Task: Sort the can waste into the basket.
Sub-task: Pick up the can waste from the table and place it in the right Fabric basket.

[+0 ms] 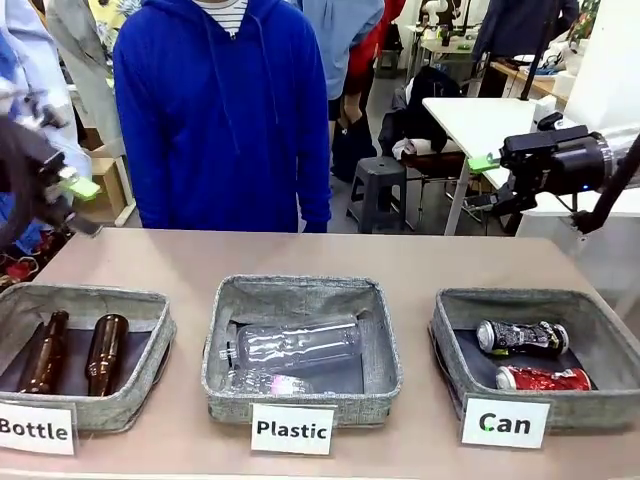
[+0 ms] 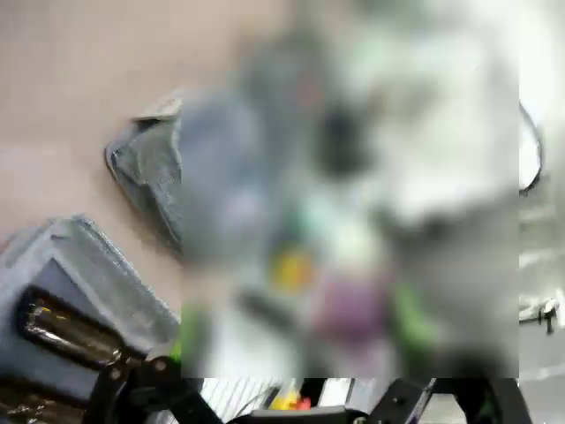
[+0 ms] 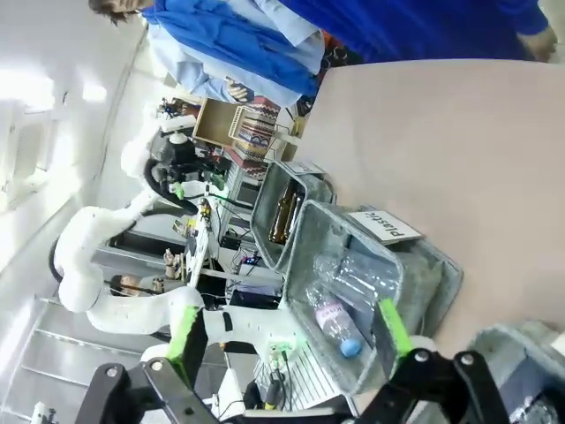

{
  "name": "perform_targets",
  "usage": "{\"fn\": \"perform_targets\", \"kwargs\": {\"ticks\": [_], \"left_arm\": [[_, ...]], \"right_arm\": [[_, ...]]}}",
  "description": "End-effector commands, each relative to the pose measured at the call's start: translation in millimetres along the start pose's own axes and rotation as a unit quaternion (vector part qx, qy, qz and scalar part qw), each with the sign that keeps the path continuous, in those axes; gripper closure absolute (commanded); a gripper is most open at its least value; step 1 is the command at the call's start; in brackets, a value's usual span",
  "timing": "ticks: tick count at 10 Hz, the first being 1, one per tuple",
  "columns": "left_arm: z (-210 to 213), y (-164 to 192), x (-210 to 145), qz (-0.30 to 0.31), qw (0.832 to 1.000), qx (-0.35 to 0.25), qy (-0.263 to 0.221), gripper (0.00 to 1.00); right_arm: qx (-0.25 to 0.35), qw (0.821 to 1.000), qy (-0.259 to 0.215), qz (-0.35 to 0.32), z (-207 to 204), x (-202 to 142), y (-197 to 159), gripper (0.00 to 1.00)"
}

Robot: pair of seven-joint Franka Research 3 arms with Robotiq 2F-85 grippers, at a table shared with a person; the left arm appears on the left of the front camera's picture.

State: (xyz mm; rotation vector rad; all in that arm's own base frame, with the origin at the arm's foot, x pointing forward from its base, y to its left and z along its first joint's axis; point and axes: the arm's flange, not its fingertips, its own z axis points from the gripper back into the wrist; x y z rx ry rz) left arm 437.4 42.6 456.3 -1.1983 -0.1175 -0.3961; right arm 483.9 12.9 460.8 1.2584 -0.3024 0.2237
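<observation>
While both of my tools are hanging above the bench (image 1: 300, 262) with nothing in them, the two crushed cans are lying inside the basket (image 1: 452, 345) labelled "Can" at my right end. The black-and-silver can (image 1: 522, 337) is resting toward the far side of the liner, and the red can (image 1: 543, 379) is lying just beside it on the near side. My right tool (image 3: 288, 338) is holding its green-padded fingers (image 3: 184, 332) wide apart, and my left tool (image 1: 72, 198) is hovering at the left edge, over the far corner near the "Bottle" basket (image 1: 132, 398), also spread open. That basket is carrying two brown glass bottles (image 1: 76, 354) side by side. Clear plastic bottles (image 1: 290, 345) are sitting in the middle "Plastic" basket (image 1: 378, 385). A person in a blue hoodie (image 1: 222, 110) is standing at the far side of the bench.
</observation>
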Motion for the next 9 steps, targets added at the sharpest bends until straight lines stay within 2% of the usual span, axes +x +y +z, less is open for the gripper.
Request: {"fn": "perform_targets", "kwargs": {"ticks": [1,2,9], "left_arm": [[-13.2,53.0,-50.3,0.061,0.888,-0.167,-0.424,0.00],[0.0,0.0,0.0,0.000,1.000,0.000,0.000,0.00],[0.0,0.0,0.0,0.000,1.000,0.000,0.000,0.00]], "right_arm": [[0.004,1.000,0.003,0.012,-7.4,-0.2,2.7,0.00],[0.004,1.000,0.003,0.012,-7.4,-0.2,2.7,0.00],[0.004,1.000,0.003,0.012,-7.4,-0.2,2.7,0.00]]}}
